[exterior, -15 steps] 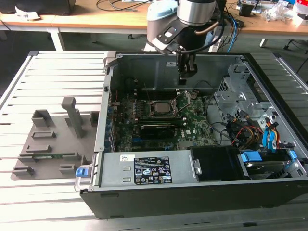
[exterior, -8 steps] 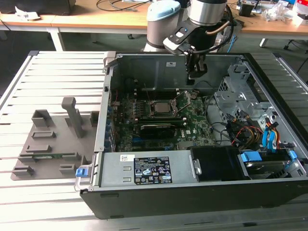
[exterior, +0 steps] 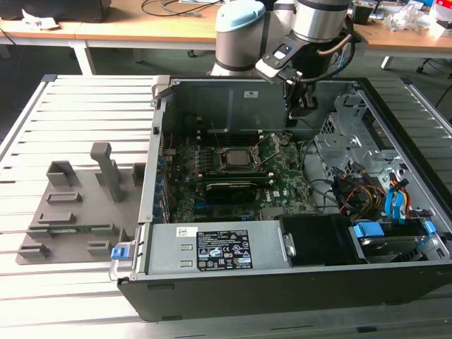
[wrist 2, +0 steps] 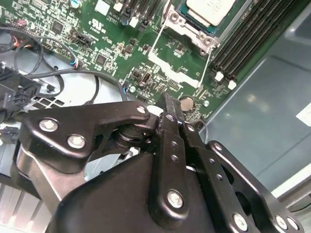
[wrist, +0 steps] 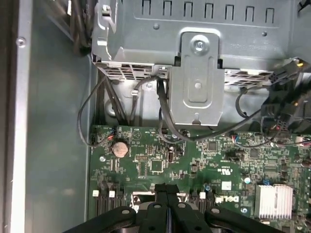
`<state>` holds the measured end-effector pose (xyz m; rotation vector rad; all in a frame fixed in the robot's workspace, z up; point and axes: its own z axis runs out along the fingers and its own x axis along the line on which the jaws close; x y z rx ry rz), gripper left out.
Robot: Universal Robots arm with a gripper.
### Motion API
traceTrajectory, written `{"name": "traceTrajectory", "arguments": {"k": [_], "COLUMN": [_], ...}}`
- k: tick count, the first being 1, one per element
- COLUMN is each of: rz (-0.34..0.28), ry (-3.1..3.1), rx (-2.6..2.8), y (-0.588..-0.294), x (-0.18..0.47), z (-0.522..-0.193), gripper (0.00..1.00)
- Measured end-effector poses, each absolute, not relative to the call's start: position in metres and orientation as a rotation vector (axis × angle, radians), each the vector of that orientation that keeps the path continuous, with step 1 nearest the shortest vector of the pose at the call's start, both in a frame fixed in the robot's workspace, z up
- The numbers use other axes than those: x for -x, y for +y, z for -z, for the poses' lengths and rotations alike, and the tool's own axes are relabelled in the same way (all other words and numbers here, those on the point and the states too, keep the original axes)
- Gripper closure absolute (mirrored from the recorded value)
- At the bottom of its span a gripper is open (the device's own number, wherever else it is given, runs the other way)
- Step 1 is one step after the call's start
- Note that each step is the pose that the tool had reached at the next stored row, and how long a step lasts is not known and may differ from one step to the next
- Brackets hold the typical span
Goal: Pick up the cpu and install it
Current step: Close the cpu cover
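Right now your gripper (wrist: 166, 190) has its fingers pressed together with nothing between them, as both wrist views show. Beyond the tips, the first wrist view gives you a coin cell (wrist: 120, 147) and a metal bracket (wrist: 198, 82). The second wrist view catches the cpu (wrist 2: 210, 10) instead. It is a dull silvery square lying in its socket (wrist 2: 176, 20) on the motherboard (wrist 2: 121, 29), well apart from the fingers. In the exterior view the arm (exterior: 318, 18) reaches down into the open case (exterior: 282, 296), and the gripper hangs to the exterior view's right of the cpu.
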<state>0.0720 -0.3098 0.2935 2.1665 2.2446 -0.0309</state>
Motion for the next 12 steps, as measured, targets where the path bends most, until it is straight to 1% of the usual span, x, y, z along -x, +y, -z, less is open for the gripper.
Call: {"name": "traceTrajectory", "arguments": {"k": [3, 10, 12], "rz": [0.032, 0.034, 0.05], "ry": [2.245, 2.246, 2.254], "rx": [-2.167, -2.168, -2.175], "y": [-0.31, -0.31, -0.309], "x": [-0.073, -0.075, -0.076], "z": [-0.286, -0.253, -0.246], "gripper": [0.89, 0.89, 0.89]}}
